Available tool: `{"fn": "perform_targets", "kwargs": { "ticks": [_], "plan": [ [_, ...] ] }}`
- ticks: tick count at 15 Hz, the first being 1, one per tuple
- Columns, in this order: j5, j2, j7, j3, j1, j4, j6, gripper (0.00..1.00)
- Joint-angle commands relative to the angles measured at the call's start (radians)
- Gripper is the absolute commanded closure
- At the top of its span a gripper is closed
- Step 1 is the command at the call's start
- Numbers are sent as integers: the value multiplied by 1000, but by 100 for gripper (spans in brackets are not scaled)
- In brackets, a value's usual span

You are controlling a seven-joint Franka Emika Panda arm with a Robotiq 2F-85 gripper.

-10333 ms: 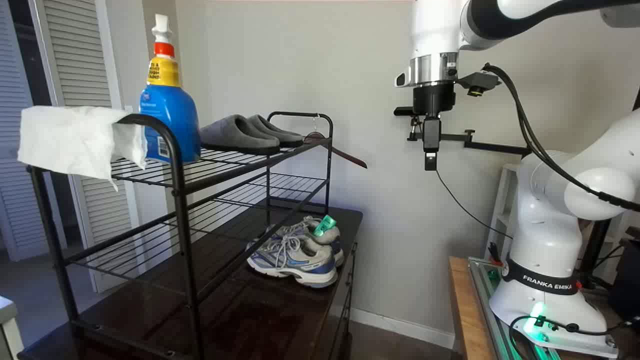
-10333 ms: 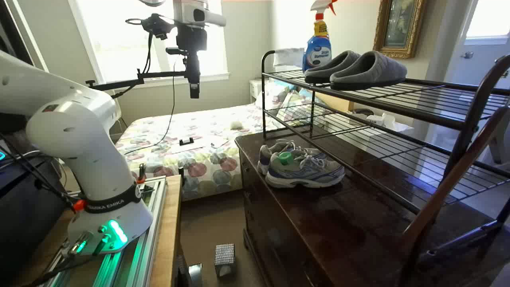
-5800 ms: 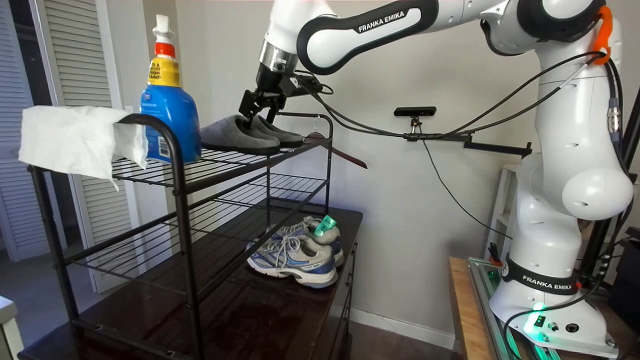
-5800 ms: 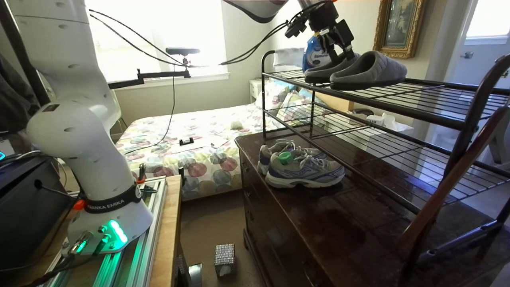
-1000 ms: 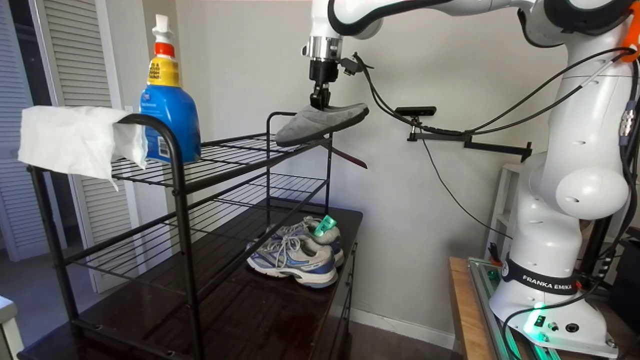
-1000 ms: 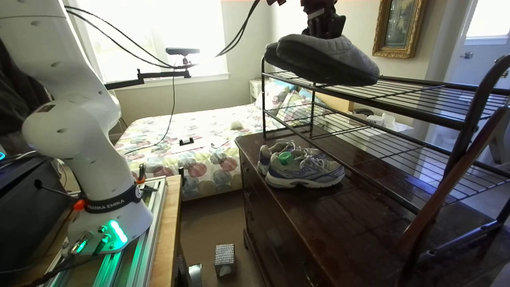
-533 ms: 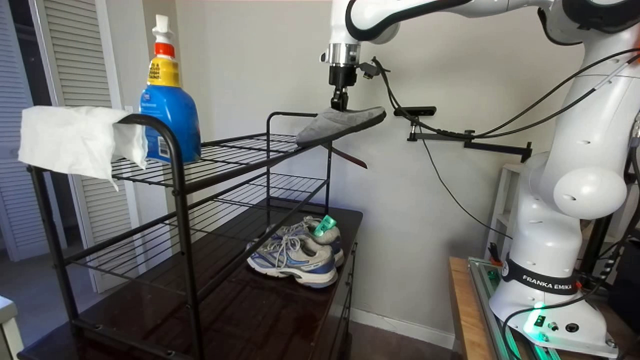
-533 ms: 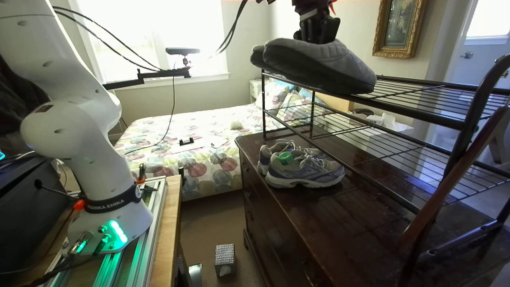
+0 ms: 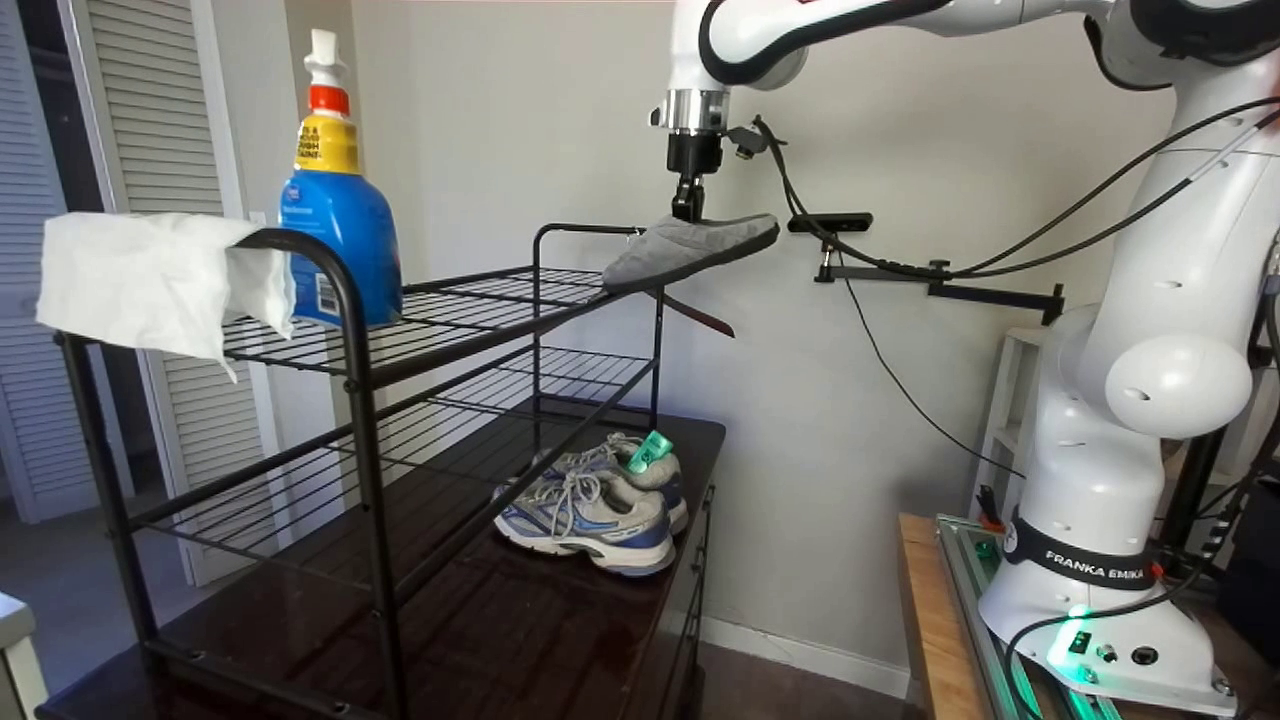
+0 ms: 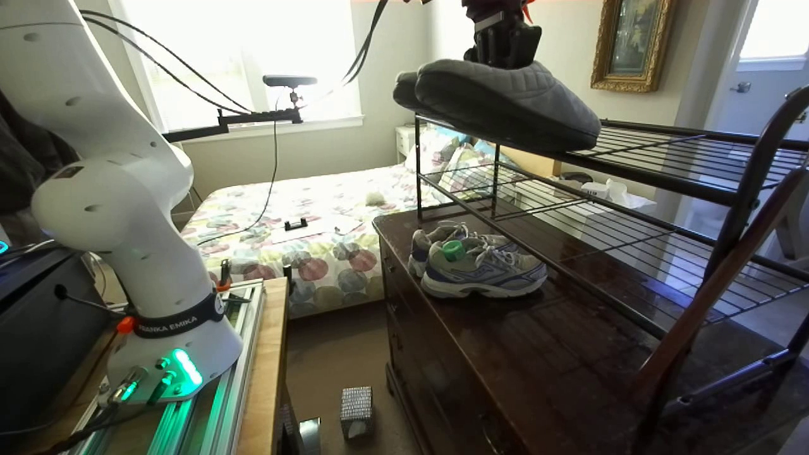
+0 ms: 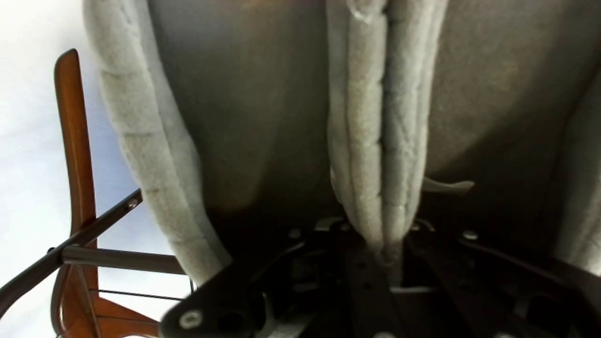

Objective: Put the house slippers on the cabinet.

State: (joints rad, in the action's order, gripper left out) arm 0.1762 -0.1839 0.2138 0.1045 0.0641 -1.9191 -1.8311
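Both grey house slippers (image 9: 690,250) hang in the air by the front rail of the rack's top shelf, toes tilted down and heels toward the robot. My gripper (image 9: 688,212) is above them, shut on their adjoining sides. In the wrist view the two slipper walls (image 11: 368,117) are squeezed together between the dark fingers. An exterior view shows the slippers' black soles (image 10: 480,120) from below; the fingertips are hidden inside. Whether the toes touch the rail I cannot tell. Below stands the dark brown cabinet (image 10: 537,354) with its glossy top.
The black wire rack (image 9: 367,480) stands on the cabinet. Grey-white sneakers (image 10: 486,272) sit on the cabinet's front corner under the slippers. A blue spray bottle (image 9: 340,240) and white cloth (image 9: 150,280) are on the rack. A wooden hanger (image 10: 720,284) hangs at its end.
The slippers were resting on the rack's top shelf; the gripper came down, closed on both and lifted them. Over the last second they moved toward the robot and sank a little.
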Motion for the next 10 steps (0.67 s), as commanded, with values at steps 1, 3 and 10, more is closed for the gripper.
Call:
{"fn": "perform_targets", "kwargs": {
  "ticks": [1, 3, 10],
  "plan": [
    [63, -10, 40, 5, 17, -10, 56, 97],
    [104, -18, 44, 12, 29, -23, 96, 97],
    [130, -7, 83, 48, 57, -60, 227, 97]
  ]
}}
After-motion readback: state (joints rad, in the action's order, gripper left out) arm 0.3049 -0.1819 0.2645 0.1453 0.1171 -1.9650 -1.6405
